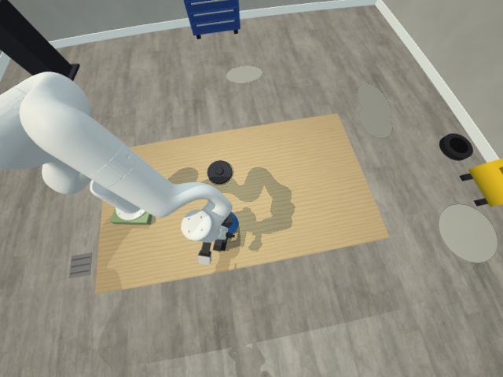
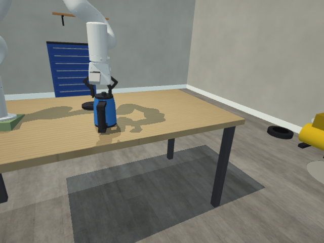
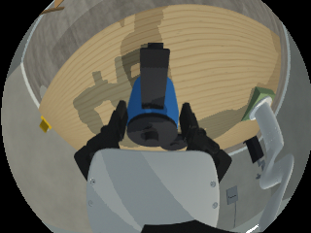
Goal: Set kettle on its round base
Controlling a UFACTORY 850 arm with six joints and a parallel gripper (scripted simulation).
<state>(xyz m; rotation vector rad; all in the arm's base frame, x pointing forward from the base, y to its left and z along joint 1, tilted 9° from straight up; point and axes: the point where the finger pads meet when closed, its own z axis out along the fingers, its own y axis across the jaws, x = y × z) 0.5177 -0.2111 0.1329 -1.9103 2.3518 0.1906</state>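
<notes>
The blue kettle [image 1: 233, 223] [image 2: 109, 111] [image 3: 152, 105] stands upright on the wooden table [image 1: 317, 162] [image 2: 183, 110]. Its black handle [image 2: 101, 115] [image 3: 155, 78] faces the table's front edge. The round black base [image 1: 219, 171] [image 2: 87, 105] lies flat behind the kettle, apart from it, with its stud up. My gripper [image 2: 100, 94] [image 3: 154, 109] is open and empty. It points straight down over the kettle's lid, with one finger on each side of the top. In the top view the wrist hides most of the kettle.
The arm's green mount [image 1: 132, 219] [image 2: 7, 124] sits at the table's left end. A blue drawer cabinet [image 1: 213, 16] [image 2: 68, 68] stands by the back wall. A black tyre [image 1: 456, 146] [image 2: 280, 131] and a yellow machine [image 1: 489, 182] [image 2: 312, 134] are on the floor to the right.
</notes>
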